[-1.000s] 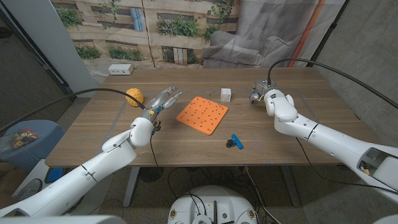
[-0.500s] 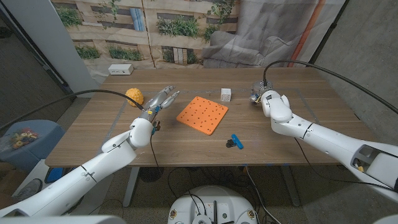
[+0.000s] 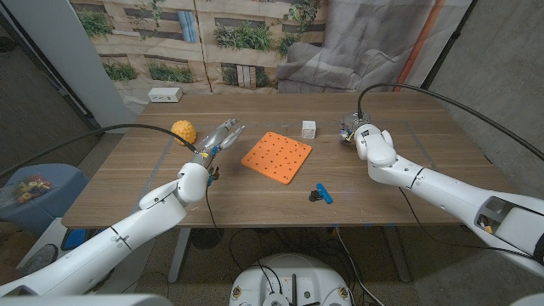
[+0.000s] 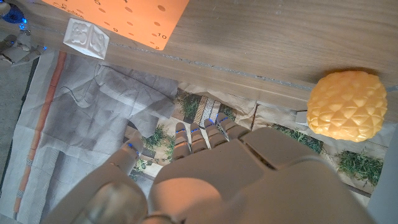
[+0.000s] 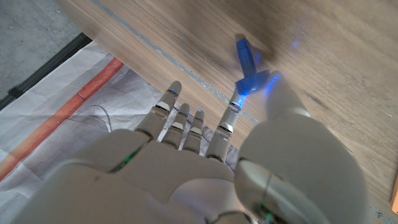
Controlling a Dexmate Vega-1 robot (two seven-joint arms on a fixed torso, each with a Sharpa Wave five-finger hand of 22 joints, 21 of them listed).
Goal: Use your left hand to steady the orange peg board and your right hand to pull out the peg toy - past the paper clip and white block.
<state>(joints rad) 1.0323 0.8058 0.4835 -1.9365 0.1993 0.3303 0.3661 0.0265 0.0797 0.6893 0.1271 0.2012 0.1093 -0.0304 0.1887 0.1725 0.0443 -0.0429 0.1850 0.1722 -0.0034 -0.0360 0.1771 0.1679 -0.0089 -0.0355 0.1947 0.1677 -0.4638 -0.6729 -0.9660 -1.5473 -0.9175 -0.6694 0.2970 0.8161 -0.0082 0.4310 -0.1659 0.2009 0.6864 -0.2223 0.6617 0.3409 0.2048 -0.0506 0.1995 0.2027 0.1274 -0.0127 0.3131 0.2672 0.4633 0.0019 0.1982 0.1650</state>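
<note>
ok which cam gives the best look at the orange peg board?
Head view: the whole orange peg board shows with its hole grid, lying between the left hand and the white block. The left wrist view catches one corner, close enough to show printed numbers. In the right wrist view, at most an orange sliver at the edge.

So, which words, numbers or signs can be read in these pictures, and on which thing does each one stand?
"10": printed near the edge of the orange peg board, beside a hole, in the left wrist view. A second mark next to it is too small to read.
White block: raised marks on its faces, too blurred to read.
Nothing else carries readable text.
</note>
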